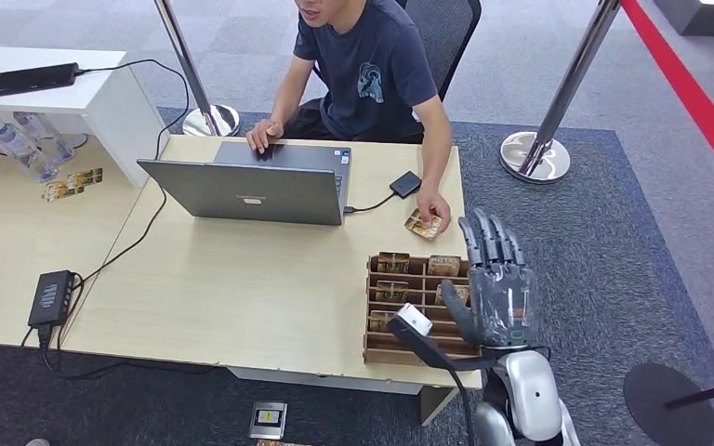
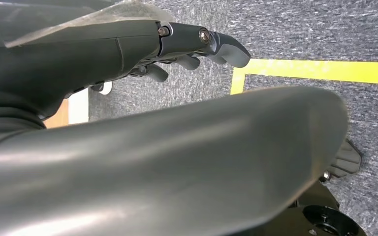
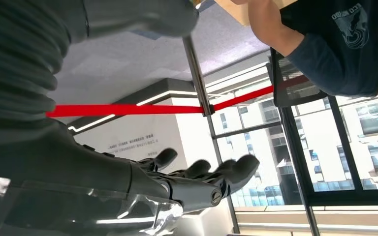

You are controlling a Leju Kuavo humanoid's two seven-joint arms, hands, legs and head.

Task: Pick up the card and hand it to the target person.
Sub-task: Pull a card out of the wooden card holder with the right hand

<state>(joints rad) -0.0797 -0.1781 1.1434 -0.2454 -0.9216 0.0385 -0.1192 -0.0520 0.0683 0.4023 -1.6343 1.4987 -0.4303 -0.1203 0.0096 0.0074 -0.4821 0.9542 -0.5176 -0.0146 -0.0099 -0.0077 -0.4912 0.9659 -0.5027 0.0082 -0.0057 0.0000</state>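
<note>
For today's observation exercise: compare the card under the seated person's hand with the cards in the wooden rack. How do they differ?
The card under the person's hand lies on the bare tabletop, beyond the rack; the cards in the wooden rack sit inside compartments. The first is partly covered by the person's fingers; the racked ones are untouched, with the robot's right hand raised open beside them. Both show similar gold-brown printing.

High head view; close wrist views
</note>
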